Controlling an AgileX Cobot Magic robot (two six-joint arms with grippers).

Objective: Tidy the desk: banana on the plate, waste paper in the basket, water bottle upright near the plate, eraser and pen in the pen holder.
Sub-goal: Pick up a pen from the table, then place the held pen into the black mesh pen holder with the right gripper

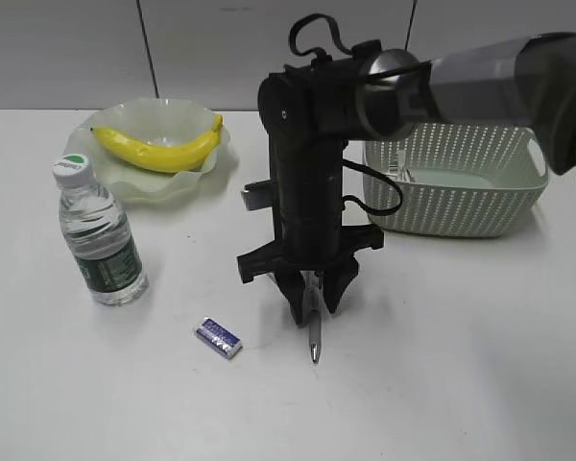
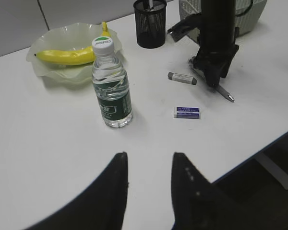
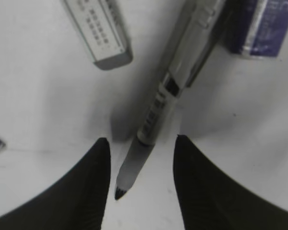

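The slim grey-and-silver pen (image 3: 156,108) lies flat on the plain white desk (image 1: 461,365), directly under the right gripper (image 3: 140,179). Its long axis runs between the 2 black fingers (image 3: 84,187), which stand apart on either side, part open and not yet touching it. The right arm points straight down over it, clearly the nearer one. The left gripper (image 2: 149,191) hangs well back, narrowly open and empty. The black wire-mesh pen holder (image 2: 150,23) stands beyond the pen.

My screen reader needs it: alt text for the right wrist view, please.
A silver pen lies on the white desk between the right gripper's open black jaws, tip toward the camera. A grey eraser lies upper left, a purple-wrapped one upper right.
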